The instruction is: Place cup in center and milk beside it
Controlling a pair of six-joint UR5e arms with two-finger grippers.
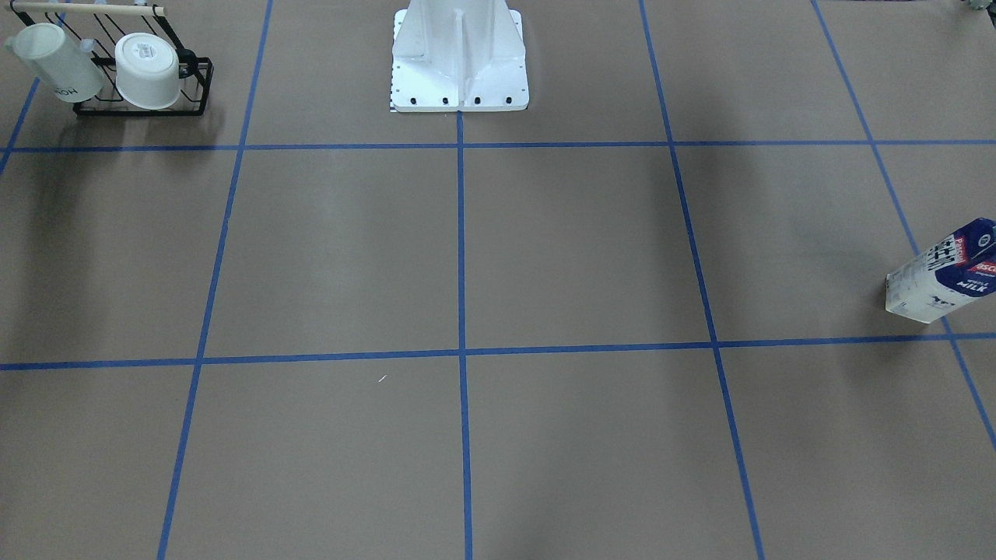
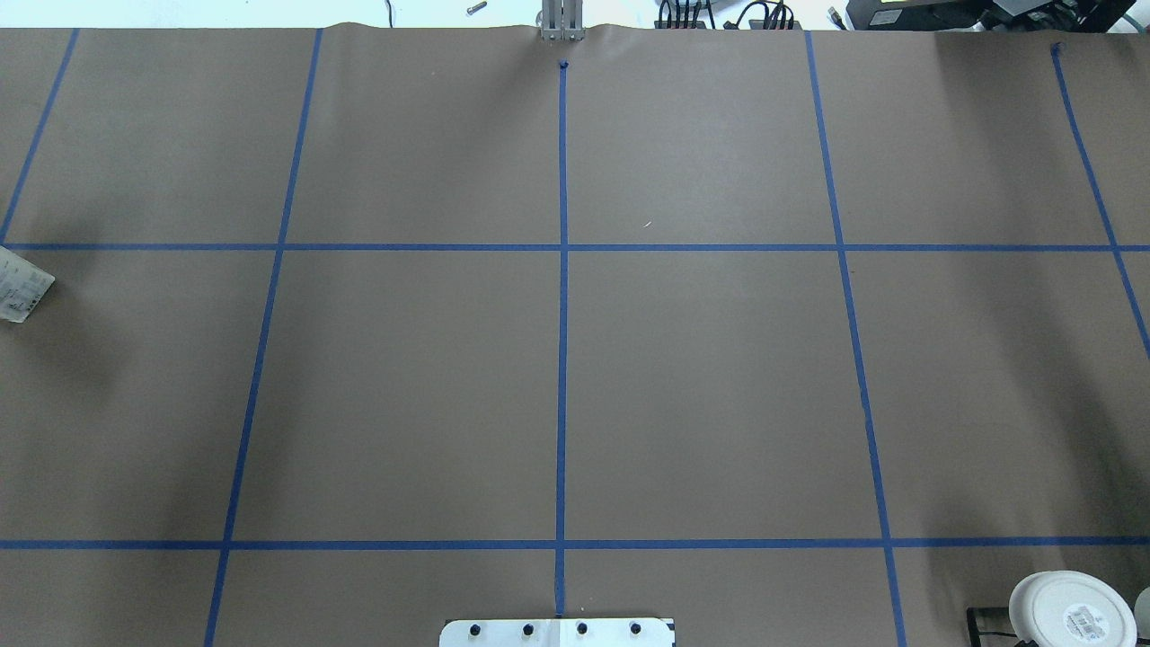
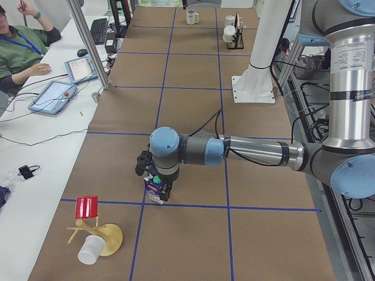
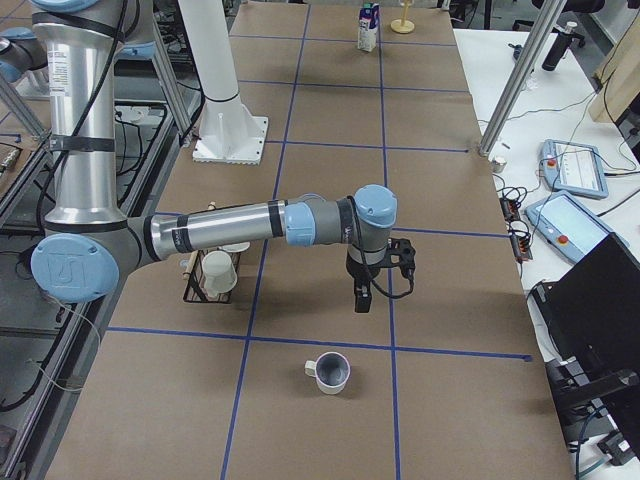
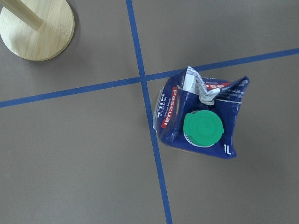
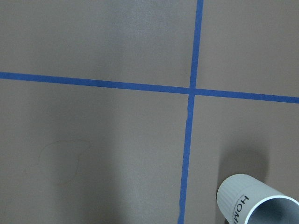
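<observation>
The milk carton [image 5: 201, 116], navy over white with a green cap [image 5: 202, 128], stands upright on a blue tape line at the table's left end. It also shows in the front view [image 1: 943, 274] and the left side view [image 3: 154, 186]. My left gripper [image 3: 159, 188] hangs right over it; it is open. The white cup [image 4: 330, 372] stands upright at the table's right end, and shows lettered in the right wrist view [image 6: 254, 203]. My right gripper [image 4: 361, 298] hovers beside and above it; it is open.
A black wire rack [image 1: 191, 85] near the robot's base [image 1: 459, 70] holds two different white mugs [image 1: 148, 68]. A wooden cup stand [image 3: 105, 237] with a red and a white cup stands beyond the carton. Blue tape lines grid the brown table.
</observation>
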